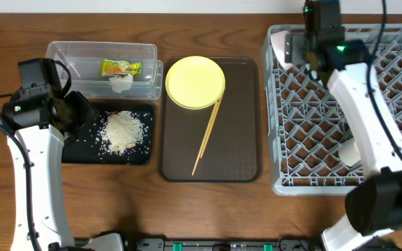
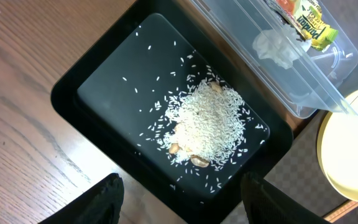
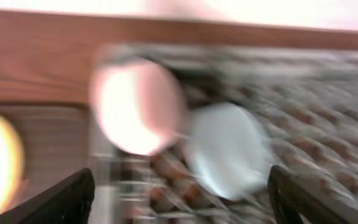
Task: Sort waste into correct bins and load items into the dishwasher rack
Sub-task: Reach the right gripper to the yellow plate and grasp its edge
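Snack wrapper [image 1: 121, 67] lies in the clear tub [image 1: 58, 59] at ten o'clock — print partly legible; left jaws and right jaws open, empty.

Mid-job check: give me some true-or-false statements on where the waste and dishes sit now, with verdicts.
The rice lies in the black tray. True.
The snack wrapper is on the brown serving tray. False: it is in the clear tub, beside the tissue.
The yellow plate stands in the rack. False: it rests on the brown serving tray.
The chopsticks lie on that tray. True.
The left gripper holds the tissue. False: it is open and empty.
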You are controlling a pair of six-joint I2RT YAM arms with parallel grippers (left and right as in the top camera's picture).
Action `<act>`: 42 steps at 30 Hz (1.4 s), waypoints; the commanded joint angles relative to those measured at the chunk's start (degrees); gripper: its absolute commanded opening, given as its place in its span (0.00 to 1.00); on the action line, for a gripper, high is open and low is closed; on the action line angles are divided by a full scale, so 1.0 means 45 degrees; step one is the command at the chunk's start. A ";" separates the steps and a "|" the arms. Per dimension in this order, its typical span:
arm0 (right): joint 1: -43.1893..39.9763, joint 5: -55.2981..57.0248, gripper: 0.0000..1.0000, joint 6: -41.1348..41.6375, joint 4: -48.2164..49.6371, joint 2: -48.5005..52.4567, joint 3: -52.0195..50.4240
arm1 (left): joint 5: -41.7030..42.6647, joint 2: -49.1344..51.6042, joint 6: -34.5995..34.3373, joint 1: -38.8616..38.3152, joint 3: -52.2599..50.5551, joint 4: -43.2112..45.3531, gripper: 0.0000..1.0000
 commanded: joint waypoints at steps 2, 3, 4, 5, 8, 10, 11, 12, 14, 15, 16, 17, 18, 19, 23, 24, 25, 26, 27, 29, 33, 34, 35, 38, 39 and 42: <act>0.0330 -0.6008 0.81 0.0170 0.0831 0.0311 0.0005 | -0.0053 -0.0019 -0.0117 0.0053 0.0087 -0.0044 0.64; 0.0486 -0.6251 0.80 0.0170 0.1112 0.0471 0.0005 | -0.0053 -0.0019 -0.0117 0.0053 0.0087 -0.0044 0.64; 0.0665 -0.6203 0.80 0.0175 0.1365 0.0656 0.0005 | -0.0053 -0.0019 -0.0117 0.0053 0.0087 -0.0044 0.64; 0.0826 -0.6057 0.80 0.0175 0.1569 0.0835 0.0005 | -0.0053 -0.0019 -0.0121 0.0053 0.0087 -0.0044 0.64; 0.1418 -0.5503 0.81 0.0219 0.2239 0.1598 0.0005 | -0.0049 -0.0019 -0.0121 0.0053 0.0087 -0.0049 0.64; 0.1851 -0.5289 0.80 0.0219 0.2744 0.2302 0.0005 | -0.0049 -0.0019 -0.0121 0.0053 0.0087 -0.0049 0.64; 0.2016 -0.5285 0.79 0.0219 0.2948 0.2579 0.0005 | -0.0044 -0.0019 -0.0121 0.0053 0.0087 -0.0044 0.64; 0.2205 -0.5260 0.77 0.0219 0.3201 0.2943 0.0005 | -0.0044 -0.0019 -0.0117 0.0053 0.0087 -0.0049 0.64; 0.2526 -0.4872 0.70 0.0306 0.3589 0.3560 0.0005 | -0.0010 -0.0019 -0.0121 0.0053 0.0087 -0.0049 0.64; 0.2681 -0.4425 0.70 0.0588 0.3745 0.3881 0.0005 | -0.0010 -0.0019 -0.0121 0.0053 0.0087 -0.0058 0.64; 0.2827 -0.4002 0.70 0.0855 0.3910 0.4192 0.0005 | -0.0010 -0.0019 -0.0121 0.0053 0.0087 -0.0087 0.64; 0.2963 -0.3623 0.69 0.1064 0.4056 0.4469 0.0005 | -0.0010 -0.0019 -0.0121 0.0053 0.0087 -0.0092 0.64; 0.3079 -0.3317 0.69 0.1234 0.4197 0.4741 0.0005 | -0.0010 -0.0019 -0.0121 0.0053 0.0087 -0.0097 0.64; 0.3186 -0.3177 0.69 0.1399 0.4333 0.4969 0.0005 | -0.0010 -0.0019 -0.0117 0.0053 0.0087 -0.0097 0.64; 0.3483 -0.3026 0.65 0.1501 0.4639 0.5634 0.0005 | -0.0010 -0.0019 -0.0121 0.0053 0.0087 -0.0097 0.64; 0.3551 -0.2773 0.64 0.1768 0.4624 0.5809 0.0005 | -0.0015 -0.0019 -0.0117 0.0053 0.0087 -0.0097 0.64; 0.3580 -0.2676 0.63 0.1899 0.4585 0.5882 0.0005 | -0.0010 -0.0019 -0.0117 0.0053 0.0087 -0.0097 0.64; 0.3619 -0.2584 0.62 0.2069 0.4580 0.6047 0.0005 | -0.0015 -0.0019 -0.0121 0.0053 0.0087 -0.0097 0.64; 0.3633 -0.2584 0.60 0.2200 0.4546 0.6173 0.0005 | -0.0010 -0.0019 -0.0117 0.0053 0.0087 -0.0097 0.64; 0.3628 -0.2579 0.58 0.2375 0.4439 0.6387 0.0005 | -0.0010 -0.0019 -0.0117 0.0053 0.0087 -0.0092 0.64; 0.3628 -0.2589 0.53 0.2560 0.4250 0.6800 0.0005 | -0.0015 -0.0019 -0.0117 0.0053 0.0087 -0.0092 0.64; 0.3628 -0.2594 0.50 0.2565 0.4192 0.6819 0.0005 | -0.0010 -0.0019 -0.0117 0.0053 0.0087 -0.0092 0.64; 0.3628 -0.2594 0.46 0.2565 0.4143 0.6858 0.0005 | -0.0010 -0.0019 -0.0117 0.0053 0.0087 -0.0092 0.64; 0.3628 -0.2584 0.31 0.2565 0.4167 0.6858 0.0005 | -0.0015 -0.0019 -0.0121 0.0053 0.0087 -0.0092 0.64; 0.3628 -0.2584 0.28 0.2565 0.4201 0.6853 0.0010 | -0.0015 -0.0019 -0.0121 0.0053 0.0087 -0.0092 0.64; 0.3604 -0.2584 0.09 0.2555 0.4425 0.6829 0.0010 | -0.0015 -0.0019 -0.0117 0.0053 0.0087 -0.0092 0.64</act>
